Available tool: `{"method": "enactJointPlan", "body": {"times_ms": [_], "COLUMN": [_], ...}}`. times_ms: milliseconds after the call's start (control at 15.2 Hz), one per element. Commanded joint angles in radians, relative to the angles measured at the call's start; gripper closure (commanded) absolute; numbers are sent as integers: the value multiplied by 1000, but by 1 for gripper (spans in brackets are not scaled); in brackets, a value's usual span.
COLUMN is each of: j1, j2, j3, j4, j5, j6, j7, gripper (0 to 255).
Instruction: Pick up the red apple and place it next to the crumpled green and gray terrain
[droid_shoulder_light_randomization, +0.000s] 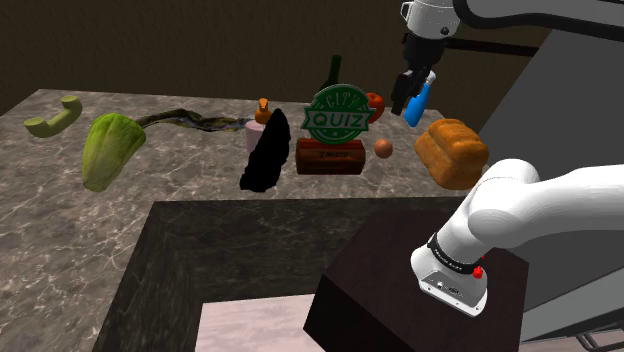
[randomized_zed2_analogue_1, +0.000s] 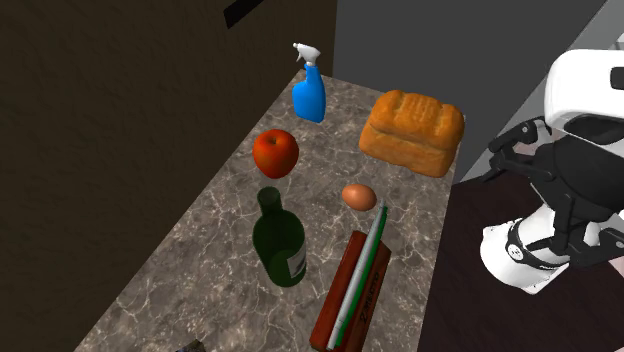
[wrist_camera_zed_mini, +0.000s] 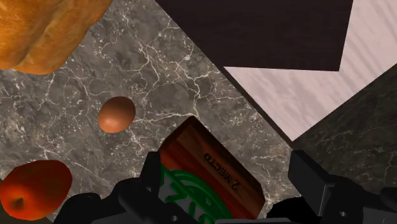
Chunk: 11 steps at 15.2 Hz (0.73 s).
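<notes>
- Pincer (droid_shoulder_light_randomization: 408, 98): all black, raised above the surface (droid_shoulder_light_randomization: 60, 220), fingers (wrist_camera_zed_mini: 153, 181) standing apart with nothing between them touching either one; open and empty.
- Quiz sign (wrist_camera_zed_mini: 213, 181): green round plaque on a reddish-brown base, lower than the pincer and off to the shoulder view's left of it; in the wrist view it lies in the gap between the two fingers, well under them.
- Red apple (droid_shoulder_light_randomization: 375, 101): resting on the surface, unheld; below the pincer and just off to the shoulder view's left of it, partly behind the sign. In the wrist view the apple (wrist_camera_zed_mini: 35, 189) sits outside one finger, apart from it.
- Blue spray bottle (droid_shoulder_light_randomization: 418, 103): upright, just beside the pincer on the shoulder view's right, partly behind it.
- Egg (wrist_camera_zed_mini: 116, 114): brown, on the surface between apple and bread loaf, lower than the pincer.
- Bread loaf (droid_shoulder_light_randomization: 452, 152): orange-brown, beyond the egg, on the pincer's side away from the sign.
- Green bottle (randomized_zed2_analogue_1: 278, 240): upright, close to the sign.
- Black object (droid_shoulder_light_randomization: 266, 152): past the sign from the pincer.
- Crumpled terrain piece (droid_shoulder_light_randomization: 190, 119): dark green-grey, flat on the surface, well apart from pincer and apple, beyond the black object.
</notes>
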Motion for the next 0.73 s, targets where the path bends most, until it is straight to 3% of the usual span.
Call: {"method": "enactJointPlan", "body": {"times_ms": [0, 660], "j1": [0, -45], "j2": [0, 50], "j3": [0, -279], "j4": [0, -91], "j5": [0, -120], "j6": [0, 300], "j7": [0, -274], "gripper": [0, 0]}}
